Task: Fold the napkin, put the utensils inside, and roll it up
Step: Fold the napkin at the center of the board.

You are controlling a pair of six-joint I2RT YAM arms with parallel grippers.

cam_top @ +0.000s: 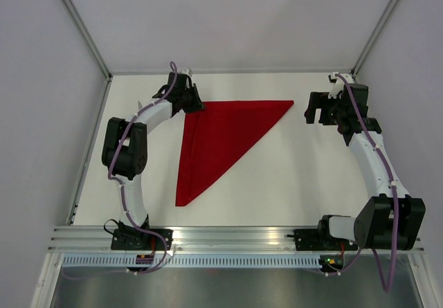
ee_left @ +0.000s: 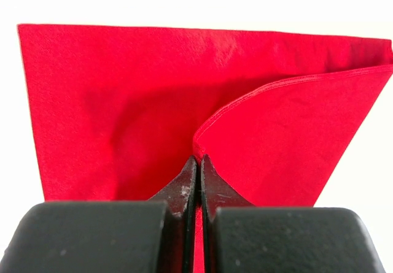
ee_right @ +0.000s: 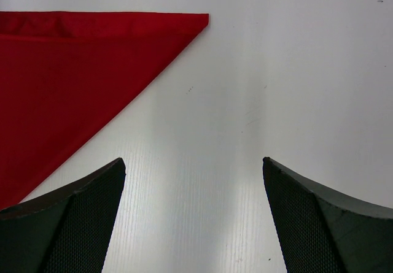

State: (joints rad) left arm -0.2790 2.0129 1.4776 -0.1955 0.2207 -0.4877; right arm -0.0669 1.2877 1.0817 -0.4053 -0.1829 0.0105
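Note:
The red napkin [cam_top: 218,138] lies on the white table, folded into a triangle with corners at the far left, far right and near left. My left gripper [cam_top: 195,106] is at its far left corner, shut on the napkin's top layer [ee_left: 282,144], whose edge curls up off the lower layer [ee_left: 110,101]. My right gripper [cam_top: 313,109] is open and empty over bare table, just right of the napkin's far right corner [ee_right: 195,20]. The tip of a utensil is in view beside my left forearm, which hides the rest.
The white table [cam_top: 291,176] is walled by grey panels left, right and back. A metal rail [cam_top: 235,237] carrying the arm bases runs along the near edge.

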